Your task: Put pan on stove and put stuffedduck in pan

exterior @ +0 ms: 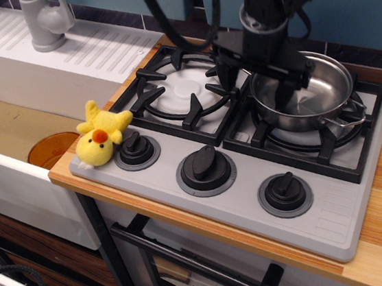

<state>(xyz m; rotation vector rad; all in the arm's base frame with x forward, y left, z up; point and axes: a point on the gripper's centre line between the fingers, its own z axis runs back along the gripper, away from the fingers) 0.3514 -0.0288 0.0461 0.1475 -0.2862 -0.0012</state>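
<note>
Steel pan [310, 95] on right grate | end effector [257, 87] open, seemingly straddling left rim

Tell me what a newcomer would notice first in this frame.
The bright yellow stuffedduck stands out, lying at the stove's front left corner beside the leftmost knob. Next comes the shiny pan on the right burner, with the black pincer straddling its left rim, one finger inside and one outside.

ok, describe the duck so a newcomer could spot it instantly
Start at the grey stove and go to its front-left corner, beside the leftmost black knob. The stuffedduck lies there, leaning on that knob: the only fuzzy yellow thing, with an orange beak.
</note>
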